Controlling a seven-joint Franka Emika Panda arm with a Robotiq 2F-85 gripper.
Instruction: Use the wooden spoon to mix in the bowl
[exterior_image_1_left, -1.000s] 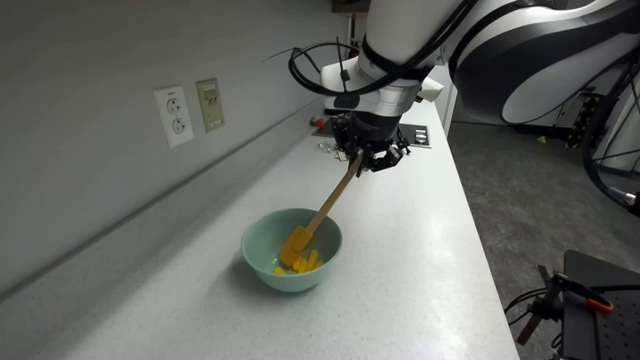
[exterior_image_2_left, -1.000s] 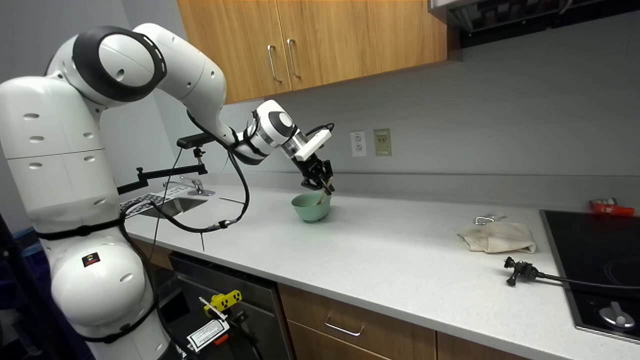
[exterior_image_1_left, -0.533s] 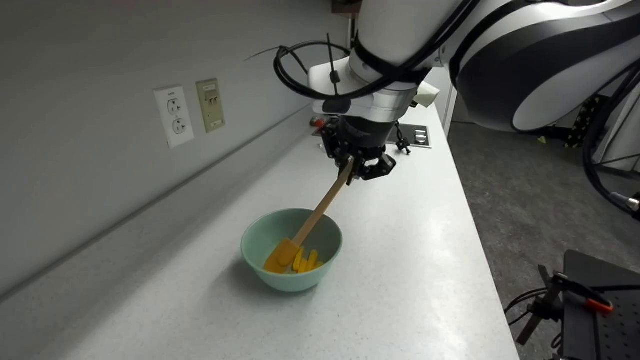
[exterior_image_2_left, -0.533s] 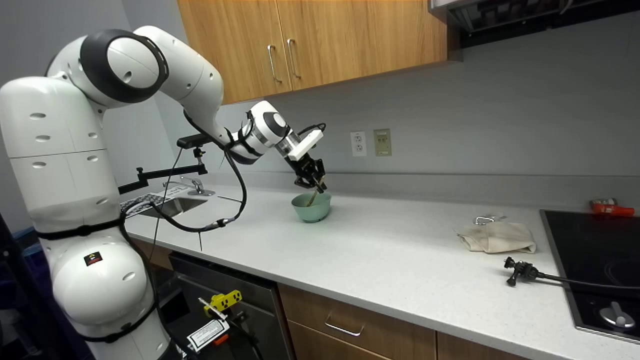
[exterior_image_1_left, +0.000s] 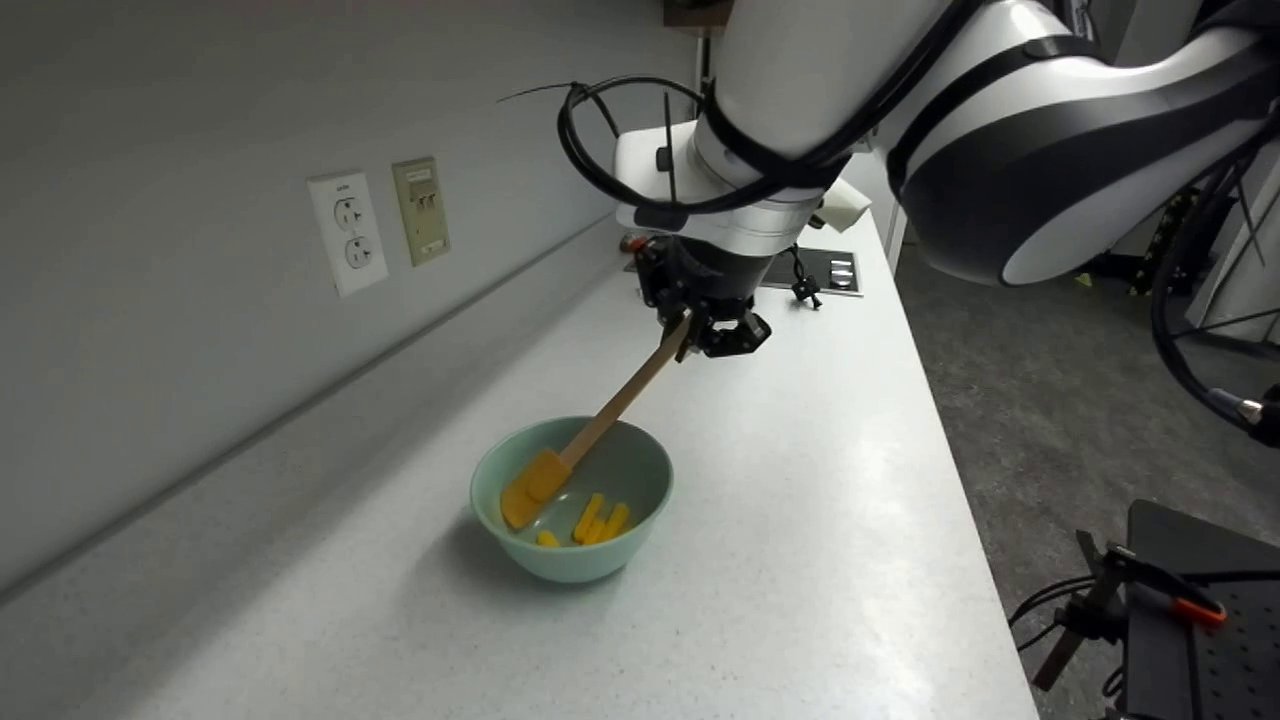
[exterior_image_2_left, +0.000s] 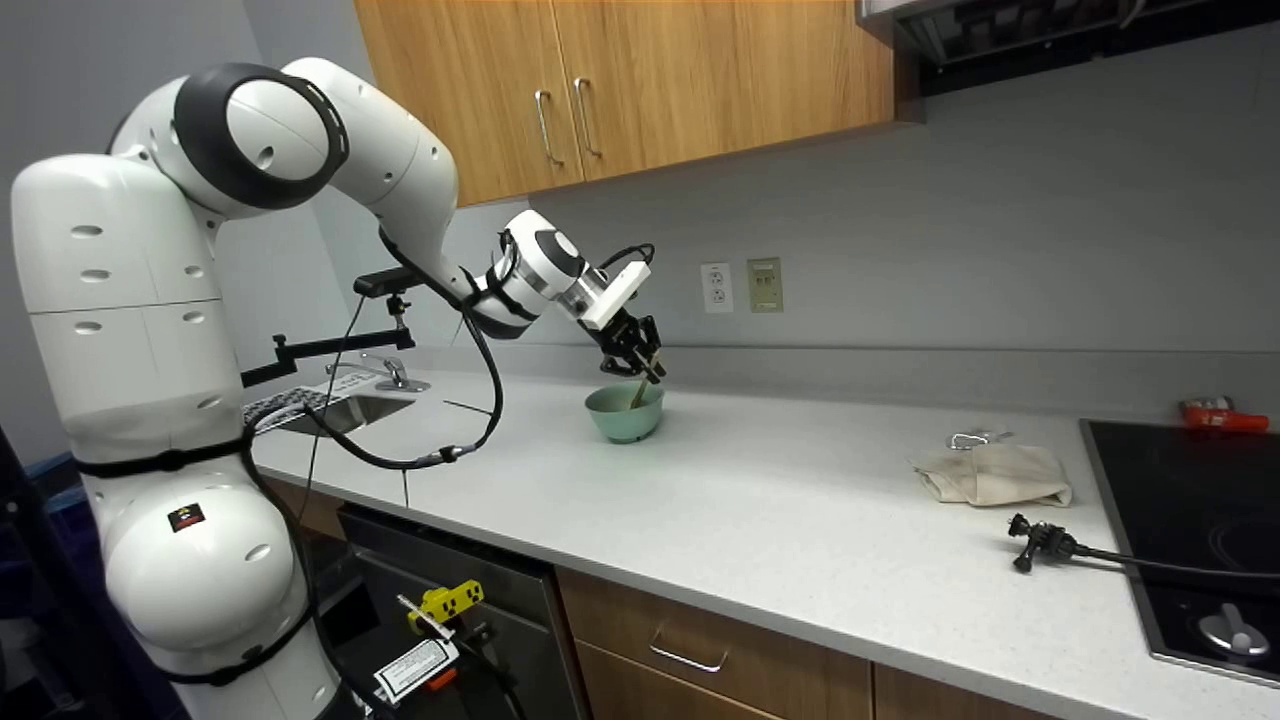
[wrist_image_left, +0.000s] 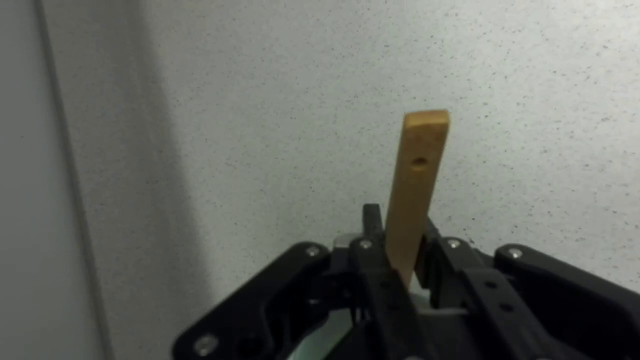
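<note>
Wooden-handled spatula (exterior_image_1_left: 600, 425) and mint-green bowl (exterior_image_1_left: 575, 568) both sit closer to the wall (exterior_image_1_left: 250, 120) than half a second ago, in an exterior view. Yellow-orange head (exterior_image_1_left: 536, 488) is down in the bowl at its wall side, yellow sticks (exterior_image_1_left: 597, 528) mostly apart from it. Robotiq gripper (exterior_image_1_left: 686, 335) clamped on handle (exterior_image_1_left: 623, 395). Risk: nothing steadies the bowl, so pushing the head on its side probably slides or tips it; a quick flick could throw sticks out.

In an exterior view, bowl stands upright on the countertop (exterior_image_2_left: 800, 520), head hidden by its side. Gripper hangs just over the bowl, so a lower stroke might knock it.

Wrist view: fingers (wrist_image_left: 370, 262) flank the handle, holed end poking out beyond. Pinch is near that end, so drag on the head could twist or slip the handle. Sticks not visible from here.
</note>
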